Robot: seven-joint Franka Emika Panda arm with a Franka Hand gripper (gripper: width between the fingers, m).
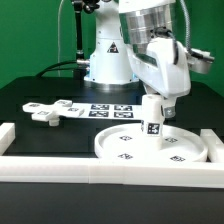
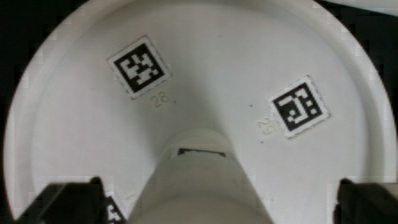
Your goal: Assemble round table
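Rail [image 1: 60, 168] is nearest, disc [image 1: 112, 150] lying flat just behind it; leg [image 1: 153, 122] upright over the disc's middle, gripper [image 1: 152, 104] open and clear of it afaict; can't tell if the bottom's seated. Risk imo: leg goes in tilted or off-centre, binds, and shoves the loose disc sideways; foot piece [image 1: 48, 110] sits further back, well apart, untouched.

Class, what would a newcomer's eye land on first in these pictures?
The gripper is open near the short white plastic cylinder leg upright over the large white rimmed round disc, at the exterior view's right. The white cross-shaped foot piece lies apart on the black table, to that view's left.
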